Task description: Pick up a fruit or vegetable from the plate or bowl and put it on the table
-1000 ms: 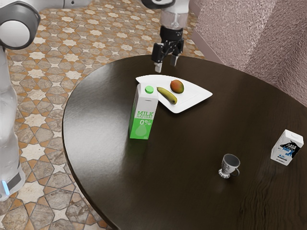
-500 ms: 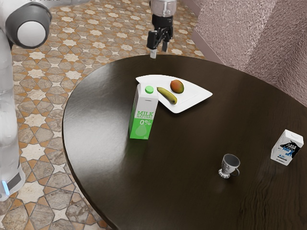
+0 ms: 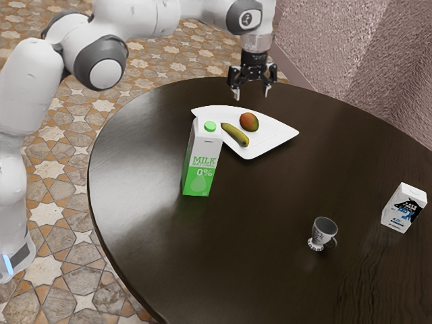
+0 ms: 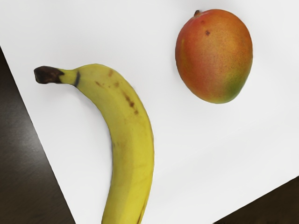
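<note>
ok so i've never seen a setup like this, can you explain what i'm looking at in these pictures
The machine is one white robot arm ending in a black two-fingered tool. These are computer-simulated pictures. The exterior view comes from a camera at the arm's side, looking down on a dark round table. The wrist view comes from a camera on the arm's hand, looking down at the plate.

On the table is a white plate bearing a banana and what looks like a mango. Beside it stands a green and white milk carton; farther toward the exterior view's right are a small cup and a smaller carton.

Nothing is held: the tool's fingers are spread open, above the table's far side.
</note>
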`<state>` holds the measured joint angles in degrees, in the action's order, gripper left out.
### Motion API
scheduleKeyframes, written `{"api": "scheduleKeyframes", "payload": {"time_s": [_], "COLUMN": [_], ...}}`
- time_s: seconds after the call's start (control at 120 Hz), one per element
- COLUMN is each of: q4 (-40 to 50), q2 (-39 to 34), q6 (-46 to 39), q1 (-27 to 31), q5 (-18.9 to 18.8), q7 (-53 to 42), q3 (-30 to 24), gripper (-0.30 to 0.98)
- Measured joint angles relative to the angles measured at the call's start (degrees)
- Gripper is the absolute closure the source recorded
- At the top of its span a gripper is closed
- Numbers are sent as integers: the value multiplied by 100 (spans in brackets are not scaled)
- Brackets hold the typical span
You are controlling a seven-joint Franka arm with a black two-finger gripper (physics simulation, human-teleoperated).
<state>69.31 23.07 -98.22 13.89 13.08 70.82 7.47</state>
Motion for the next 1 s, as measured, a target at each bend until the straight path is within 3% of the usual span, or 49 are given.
{"api": "scheduleKeyframes", "payload": {"time_s": [0.275, 0.608, 1.0], "q4": [-108, -602, -682], "q2": [404, 1030, 1418], "q6": [-360, -792, -1316], "q1": [890, 964, 1029], "q5": [124, 133, 358], "q7": [-1560, -3064, -4006], "q3": [-241, -435, -480], "gripper": [0, 0, 0]}}
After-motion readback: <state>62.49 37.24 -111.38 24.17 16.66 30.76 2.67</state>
